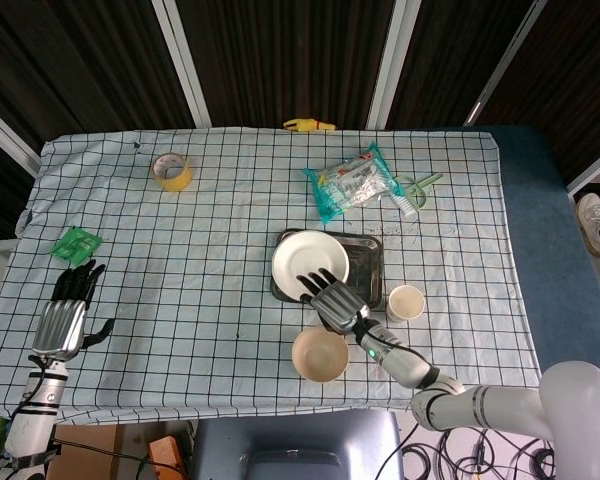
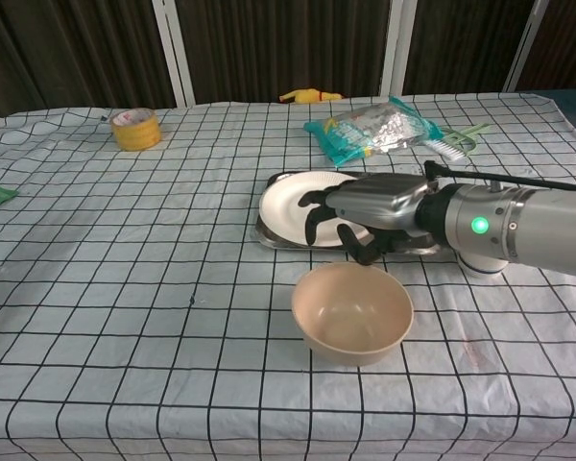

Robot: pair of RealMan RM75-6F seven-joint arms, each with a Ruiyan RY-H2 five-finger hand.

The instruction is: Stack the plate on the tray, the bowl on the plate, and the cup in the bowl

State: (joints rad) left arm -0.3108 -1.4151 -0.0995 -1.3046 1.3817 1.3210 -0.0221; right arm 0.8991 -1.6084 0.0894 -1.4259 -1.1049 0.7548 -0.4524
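The white plate (image 1: 306, 259) (image 2: 290, 204) lies on the left part of the steel tray (image 1: 368, 266) (image 2: 265, 237), its left edge reaching past the tray's rim. My right hand (image 1: 333, 296) (image 2: 367, 211) is over the plate's near right edge, fingers laid over it and thumb curled below. The beige bowl (image 1: 320, 354) (image 2: 352, 312) stands upright on the cloth just in front of the tray. Right of the tray stands the paper cup (image 1: 406, 302); the chest view hides it behind my arm. At the table's left front edge my left hand (image 1: 65, 315) hovers with fingers spread, holding nothing.
A teal snack bag (image 1: 352, 181) (image 2: 372, 128) and a green brush (image 1: 420, 186) lie behind the tray. A yellow tape roll (image 1: 172, 171) (image 2: 135, 128) sits far left, a green packet (image 1: 76, 244) at the left edge, and a yellow toy (image 1: 309, 125) at the back edge.
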